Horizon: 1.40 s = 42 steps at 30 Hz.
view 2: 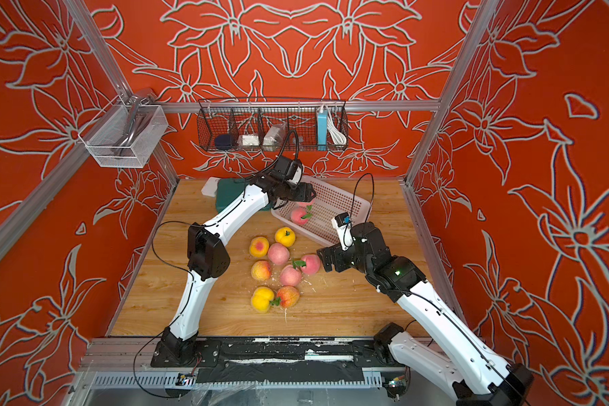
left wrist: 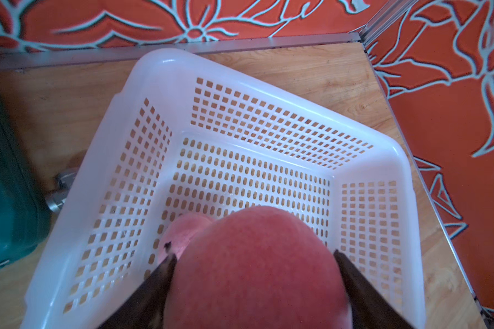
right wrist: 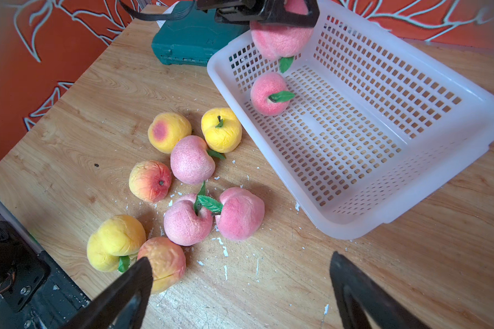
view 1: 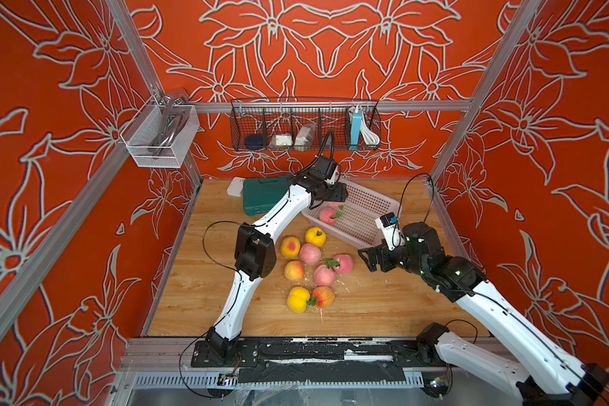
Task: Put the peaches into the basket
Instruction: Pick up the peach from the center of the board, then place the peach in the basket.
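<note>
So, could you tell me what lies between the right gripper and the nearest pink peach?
Right wrist view: only bare tabletop with white flecks between the right gripper and that pink peach.

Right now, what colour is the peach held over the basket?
The held peach is pink; it shows best in the right wrist view.

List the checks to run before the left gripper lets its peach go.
1. Grip: left gripper shut on held peach: ok.
2. Position: held peach above basket, within its rim: ok.
3. Drop spot bare: cannot tell; lying peach sits close below.
4. Container: basket upright, mostly empty: ok.
5. Clearance: right gripper open, away from the drop spot: ok.
</note>
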### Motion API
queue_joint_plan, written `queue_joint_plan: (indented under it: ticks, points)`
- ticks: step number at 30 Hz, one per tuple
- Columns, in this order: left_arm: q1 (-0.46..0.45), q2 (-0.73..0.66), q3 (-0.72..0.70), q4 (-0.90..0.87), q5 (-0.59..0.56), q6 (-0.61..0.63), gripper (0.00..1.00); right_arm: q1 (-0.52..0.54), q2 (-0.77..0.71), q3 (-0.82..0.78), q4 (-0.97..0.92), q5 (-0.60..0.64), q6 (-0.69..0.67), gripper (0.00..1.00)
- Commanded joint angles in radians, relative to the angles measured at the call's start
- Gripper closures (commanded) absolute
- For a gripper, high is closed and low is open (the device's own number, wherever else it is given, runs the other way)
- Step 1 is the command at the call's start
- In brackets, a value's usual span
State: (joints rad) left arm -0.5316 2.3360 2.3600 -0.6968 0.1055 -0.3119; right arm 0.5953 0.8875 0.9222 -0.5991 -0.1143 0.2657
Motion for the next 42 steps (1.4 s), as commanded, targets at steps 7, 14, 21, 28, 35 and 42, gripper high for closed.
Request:
queue_joint_plan:
  ticks: [7, 14, 21, 28, 35, 42]
  points:
    - [-0.001, 0.102, 0.070, 0.106, -0.083, 0.121, 0.33, -0.014, 0.007, -0.017, -0.001, -0.006, -0.015, 0.01]
    - [-0.001, 0.142, 0.069, 0.180, -0.113, 0.179, 0.33, -0.024, 0.007, -0.020, -0.004, -0.002, -0.019, 0.01]
    - [-0.001, 0.181, 0.078, 0.217, -0.130, 0.186, 0.33, -0.037, 0.013, -0.018, -0.005, -0.002, -0.020, 0.01]
    - [-0.001, 0.213, 0.078, 0.215, -0.154, 0.198, 0.33, -0.042, 0.013, -0.019, -0.006, 0.001, -0.025, 0.01]
    - [-0.001, 0.243, 0.081, 0.217, -0.194, 0.209, 0.33, -0.049, 0.010, -0.020, -0.010, -0.005, -0.029, 0.01]
    - [-0.001, 0.270, 0.077, 0.220, -0.225, 0.223, 0.32, -0.055, 0.014, -0.026, -0.006, -0.014, -0.031, 0.01]
